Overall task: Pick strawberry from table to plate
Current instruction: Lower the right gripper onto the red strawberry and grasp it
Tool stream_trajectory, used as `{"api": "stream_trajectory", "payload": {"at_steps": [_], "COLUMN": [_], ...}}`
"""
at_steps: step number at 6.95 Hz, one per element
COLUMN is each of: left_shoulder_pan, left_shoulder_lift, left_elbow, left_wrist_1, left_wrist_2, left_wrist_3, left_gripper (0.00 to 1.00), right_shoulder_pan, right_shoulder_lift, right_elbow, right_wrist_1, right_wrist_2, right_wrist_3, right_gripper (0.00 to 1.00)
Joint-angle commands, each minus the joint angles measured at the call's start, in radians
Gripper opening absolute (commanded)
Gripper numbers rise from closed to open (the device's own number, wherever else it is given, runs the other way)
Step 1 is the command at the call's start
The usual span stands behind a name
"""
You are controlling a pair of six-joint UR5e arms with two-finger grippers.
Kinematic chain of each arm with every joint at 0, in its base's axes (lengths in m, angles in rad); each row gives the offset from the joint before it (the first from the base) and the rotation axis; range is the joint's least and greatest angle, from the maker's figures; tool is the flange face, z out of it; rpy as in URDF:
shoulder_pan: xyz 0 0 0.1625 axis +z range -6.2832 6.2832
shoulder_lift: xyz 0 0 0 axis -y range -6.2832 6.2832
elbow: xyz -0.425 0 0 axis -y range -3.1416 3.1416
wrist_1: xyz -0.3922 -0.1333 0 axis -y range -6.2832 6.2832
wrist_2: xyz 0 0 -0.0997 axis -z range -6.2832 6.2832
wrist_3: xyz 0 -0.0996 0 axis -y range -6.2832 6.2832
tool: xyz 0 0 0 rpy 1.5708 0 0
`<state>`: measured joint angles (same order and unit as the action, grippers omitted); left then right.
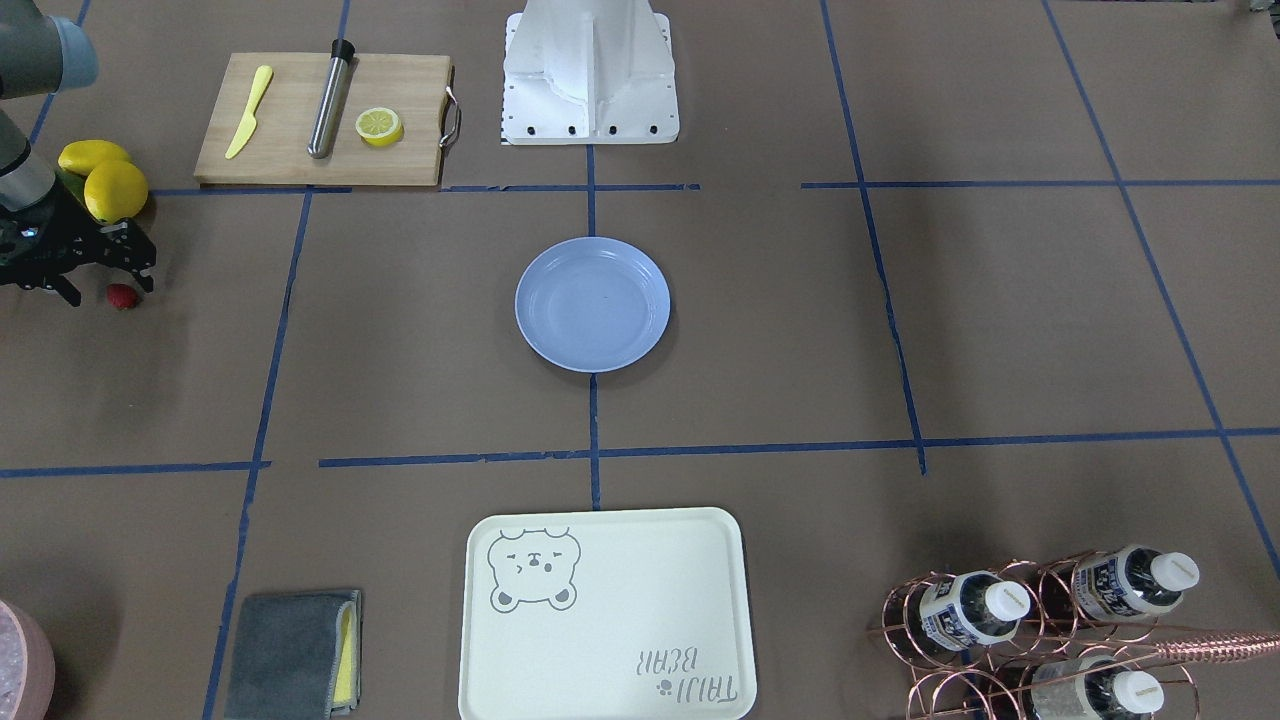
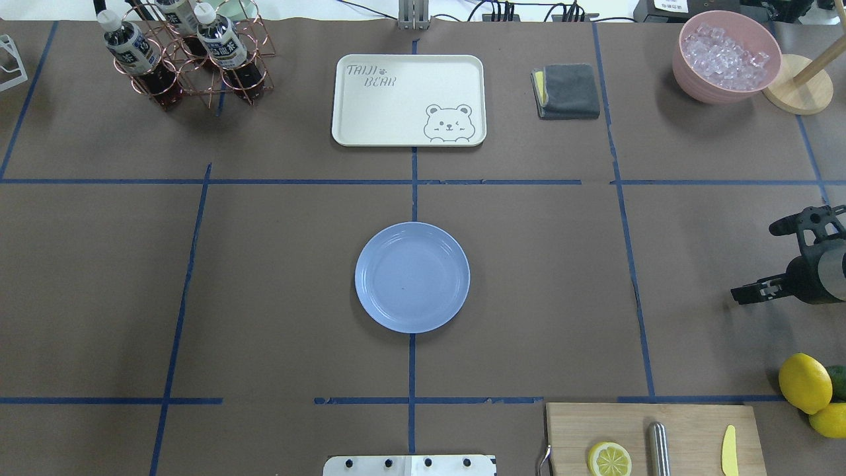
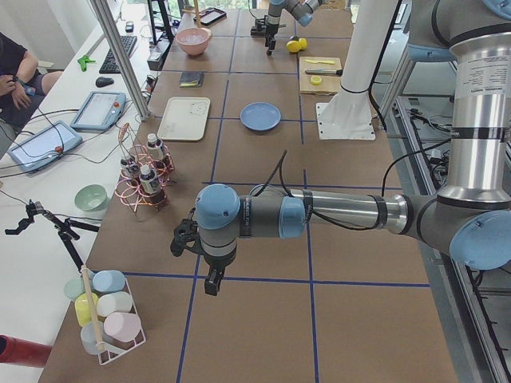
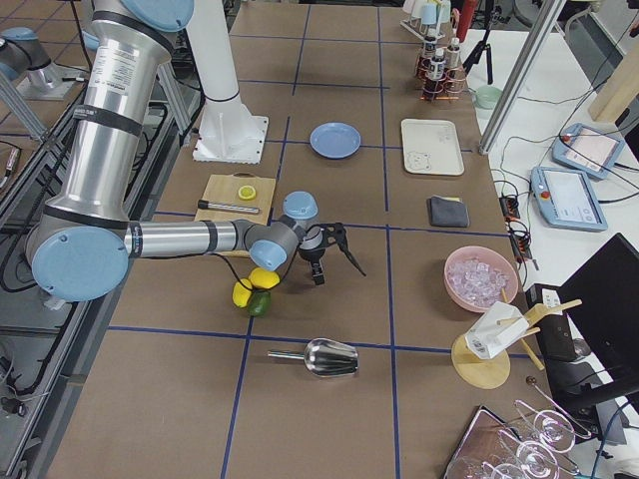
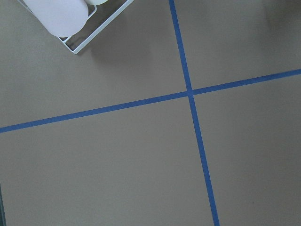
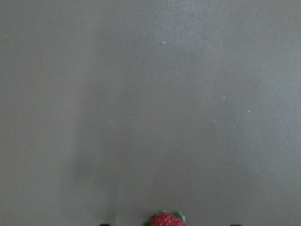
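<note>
The strawberry (image 1: 122, 296) lies on the brown table (image 1: 420, 330) near its end on my right side, small and dark red. My right gripper (image 1: 108, 288) hangs low over it, open, with a black finger on either side and neither touching the berry. In the right wrist view only the strawberry's top (image 6: 165, 220) peeks in at the bottom edge. The overhead view shows the right gripper (image 2: 757, 263) spread wide, with the berry hidden. The light-blue plate (image 1: 592, 305) sits bare at the table's centre. My left gripper (image 3: 204, 263) hovers over the far opposite end; it is open.
Two lemons (image 1: 105, 180) lie just behind the right gripper. A wooden board (image 1: 290, 150) carries a yellow knife, a steel rod and a lemon half. Beyond the plate are the bear tray (image 1: 605, 615), a grey cloth (image 1: 290, 655) and a bottle rack (image 1: 1040, 620).
</note>
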<state>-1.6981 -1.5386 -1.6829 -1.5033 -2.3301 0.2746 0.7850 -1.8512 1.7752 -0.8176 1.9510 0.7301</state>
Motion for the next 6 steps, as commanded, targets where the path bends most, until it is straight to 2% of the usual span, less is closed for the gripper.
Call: {"api": "stream_trajectory", "payload": {"at_steps": [1, 3, 4, 5, 6], "left_shoulder_pan": [0.0, 0.0, 0.0, 0.0, 0.0], "left_shoulder_lift": [0.0, 0.0, 0.0, 0.0, 0.0], "left_elbow": [0.0, 0.0, 0.0, 0.0, 0.0], "left_wrist_1": [0.0, 0.0, 0.0, 0.0, 0.002], "left_wrist_2": [0.0, 0.0, 0.0, 0.0, 0.0], "left_wrist_3": [0.0, 0.0, 0.0, 0.0, 0.002], "left_gripper": [1.0, 1.0, 1.0, 1.0, 1.0], "right_shoulder_pan": [-0.003, -0.001, -0.001, 0.0, -0.006], "right_shoulder_lift": [0.006, 0.007, 0.01, 0.064, 0.175], "right_elbow": [-0.01, -0.01, 0.0, 0.025, 0.038], "right_wrist_1": [0.0, 0.002, 0.002, -0.001, -0.039], "right_wrist_2": [-0.004, -0.004, 0.0, 0.006, 0.008], "right_wrist_3": [0.0, 0.008, 0.018, 0.116, 0.241], "right_gripper": [0.59, 0.08, 0.09, 0.0, 0.0]}}
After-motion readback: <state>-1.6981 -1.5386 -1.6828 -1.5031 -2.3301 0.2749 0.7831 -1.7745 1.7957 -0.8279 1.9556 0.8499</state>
